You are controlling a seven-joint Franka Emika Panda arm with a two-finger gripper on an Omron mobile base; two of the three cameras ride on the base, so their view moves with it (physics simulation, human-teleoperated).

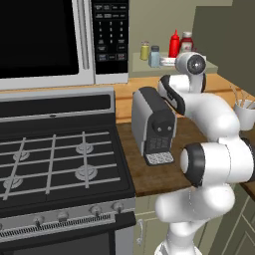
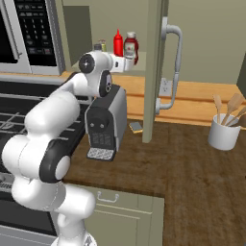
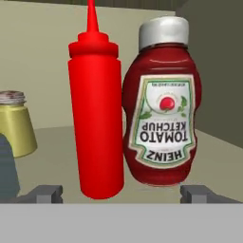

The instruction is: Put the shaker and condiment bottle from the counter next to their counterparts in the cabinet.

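Up in the cabinet point(image 1: 209, 30), the squeeze bottle point(image 3: 96, 118) stands upright on the shelf point(image 3: 52, 152), touching the ketchup bottle point(image 3: 163, 114). The pincer point(image 3: 121, 193) is released, its 2 tips wide apart just before them. The blue shaker point(image 1: 154, 56) stands beside the yellow shaker point(image 1: 145, 51).

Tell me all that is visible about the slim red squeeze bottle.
The condiment bottle is plain glossy red, like plastic, with a shouldered cap and a pointed cone nozzle. It stands upright on the cabinet shelf, close beside the labelled ketchup bottle; contact is unclear. The open gripper does not hold it.
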